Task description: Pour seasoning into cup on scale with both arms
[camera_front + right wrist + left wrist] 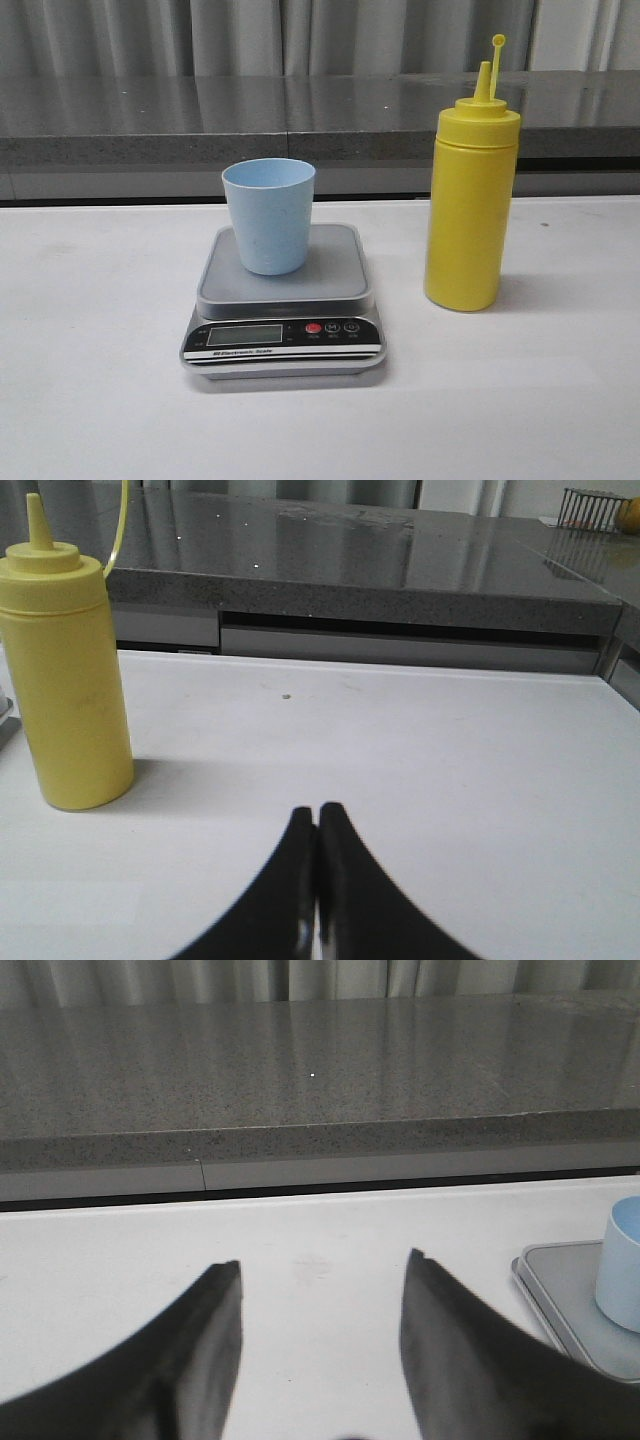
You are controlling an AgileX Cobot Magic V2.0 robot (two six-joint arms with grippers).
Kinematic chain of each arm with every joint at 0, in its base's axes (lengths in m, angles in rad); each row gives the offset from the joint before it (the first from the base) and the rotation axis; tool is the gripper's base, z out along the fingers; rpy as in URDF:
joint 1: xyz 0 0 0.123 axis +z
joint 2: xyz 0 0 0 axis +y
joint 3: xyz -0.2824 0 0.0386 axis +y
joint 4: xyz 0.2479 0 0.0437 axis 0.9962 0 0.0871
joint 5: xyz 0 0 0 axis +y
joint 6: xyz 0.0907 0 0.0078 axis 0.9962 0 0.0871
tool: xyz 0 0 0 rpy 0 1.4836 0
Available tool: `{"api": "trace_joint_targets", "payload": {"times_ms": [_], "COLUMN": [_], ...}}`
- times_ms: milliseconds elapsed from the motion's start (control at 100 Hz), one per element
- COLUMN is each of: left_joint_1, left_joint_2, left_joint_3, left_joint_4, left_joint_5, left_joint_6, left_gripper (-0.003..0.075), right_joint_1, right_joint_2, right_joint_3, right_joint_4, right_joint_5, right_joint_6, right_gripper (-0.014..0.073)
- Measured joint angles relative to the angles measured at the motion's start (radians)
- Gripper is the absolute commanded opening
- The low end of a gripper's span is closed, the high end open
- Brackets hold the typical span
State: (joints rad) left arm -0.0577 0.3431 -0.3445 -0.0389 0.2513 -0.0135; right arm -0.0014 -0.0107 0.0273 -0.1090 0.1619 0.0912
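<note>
The tall yellow seasoning bottle (471,200) stands upright on the white table, to the right of the scale, its tethered cap off the nozzle. It also shows in the right wrist view (68,670). The pale blue cup (268,215) stands upright on the silver-grey scale (284,305). Cup (622,1277) and scale (575,1290) show at the edge of the left wrist view. My left gripper (322,1260) is open and empty over bare table, left of the scale. My right gripper (318,811) is shut and empty, right of the bottle. Neither gripper shows in the front view.
A grey stone ledge (250,120) runs along the back of the white table (540,400), with curtains behind it. A dark wire basket (590,508) sits on the ledge at the far right.
</note>
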Motion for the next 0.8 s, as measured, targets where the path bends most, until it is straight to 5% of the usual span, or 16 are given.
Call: {"api": "trace_joint_targets", "payload": {"times_ms": [180,800], "left_joint_1": [0.0,0.0], "left_joint_2": [0.0,0.0], "left_joint_3": [0.0,0.0], "left_joint_4": [0.0,0.0], "left_joint_5": [0.0,0.0], "left_joint_6": [0.0,0.0], "left_gripper": [-0.002,-0.0018], "right_joint_1": [0.0,0.0], "right_joint_2": [0.0,0.0], "right_joint_3": [0.0,0.001], "right_joint_4": [0.0,0.0], "right_joint_5": [0.0,-0.031], "right_joint_6": [0.0,0.0], "right_gripper": [-0.012,-0.012]}}
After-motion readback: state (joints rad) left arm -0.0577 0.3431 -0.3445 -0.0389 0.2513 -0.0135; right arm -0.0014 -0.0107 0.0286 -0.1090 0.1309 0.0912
